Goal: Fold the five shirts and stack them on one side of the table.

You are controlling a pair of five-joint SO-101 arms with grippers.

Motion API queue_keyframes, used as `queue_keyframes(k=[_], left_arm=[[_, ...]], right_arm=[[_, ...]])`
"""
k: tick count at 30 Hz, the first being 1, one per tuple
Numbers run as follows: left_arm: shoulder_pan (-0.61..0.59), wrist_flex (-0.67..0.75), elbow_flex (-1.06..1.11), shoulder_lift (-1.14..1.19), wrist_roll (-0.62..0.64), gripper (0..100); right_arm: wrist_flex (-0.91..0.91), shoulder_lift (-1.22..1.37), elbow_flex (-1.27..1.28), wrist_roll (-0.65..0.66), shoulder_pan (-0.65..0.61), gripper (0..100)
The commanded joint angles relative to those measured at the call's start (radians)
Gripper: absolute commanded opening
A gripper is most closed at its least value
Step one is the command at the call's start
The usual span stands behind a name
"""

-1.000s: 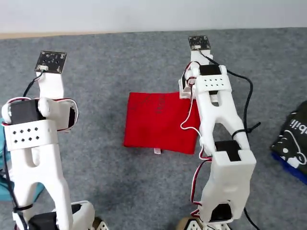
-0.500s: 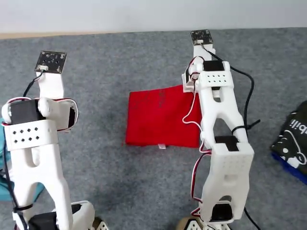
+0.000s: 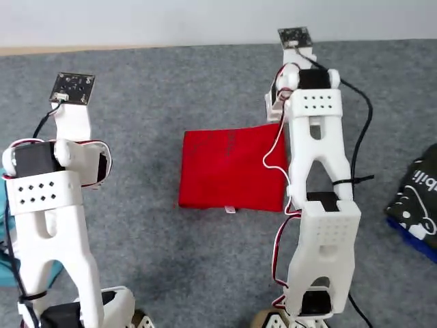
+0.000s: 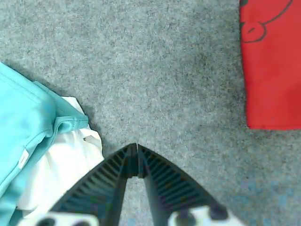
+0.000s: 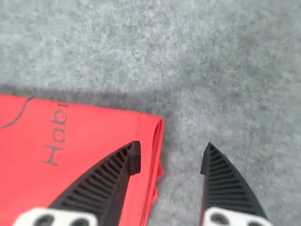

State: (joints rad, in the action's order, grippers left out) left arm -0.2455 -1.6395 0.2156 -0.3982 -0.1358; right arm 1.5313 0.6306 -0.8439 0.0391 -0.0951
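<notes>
A folded red shirt (image 3: 229, 167) lies flat in the middle of the grey table. My right arm (image 3: 314, 137) stretches along its right edge. In the right wrist view my right gripper (image 5: 171, 157) is open at the red shirt's (image 5: 70, 150) far right corner. One finger (image 5: 127, 165) is over the folded edge and the other over bare table, with nothing held between them. My left gripper (image 4: 137, 150) is shut and empty above bare table. A teal shirt (image 4: 23, 122) on a white one (image 4: 61, 174) lies beside it, and the red shirt's edge (image 4: 273, 61) shows farther off.
A dark printed shirt (image 3: 416, 195) over something blue lies at the table's right edge. A bit of teal cloth (image 3: 4, 205) shows at the left edge behind my left arm (image 3: 48, 205). The table's far edge meets a pale wall.
My right arm has moved toward the table's far edge. The red shirt's right side shifted a little early on and has since stayed put. The left arm has not moved.
</notes>
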Motion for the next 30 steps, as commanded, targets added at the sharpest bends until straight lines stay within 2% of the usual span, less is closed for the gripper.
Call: queue_keyframes(k=[1, 4, 6, 18, 24, 30], left_arm=[[0.000, 0.014, -0.004, -0.029, -0.006, 1], [0.000, 0.009, -0.004, -0.031, -0.006, 1], [-0.002, 0.009, -0.004, -0.031, -0.006, 1], [-0.008, -0.069, -0.004, -0.037, -0.008, 1], [-0.006, -0.064, -0.004, -0.034, -0.008, 1], [-0.002, -0.063, -0.004, -0.031, -0.008, 1]], right_arm=[[0.139, -0.018, -0.160, 0.009, -0.042, 18.1], [0.262, -0.010, -0.221, 0.009, -0.099, 8.7], [0.266, -0.018, -0.187, 0.011, -0.120, 0.7], [0.242, -0.053, 0.187, 0.009, -0.239, 1.0], [0.094, 0.041, 0.359, 0.009, -0.168, 1.0], [0.090, 0.079, 0.362, 0.055, -0.114, 0.9]])
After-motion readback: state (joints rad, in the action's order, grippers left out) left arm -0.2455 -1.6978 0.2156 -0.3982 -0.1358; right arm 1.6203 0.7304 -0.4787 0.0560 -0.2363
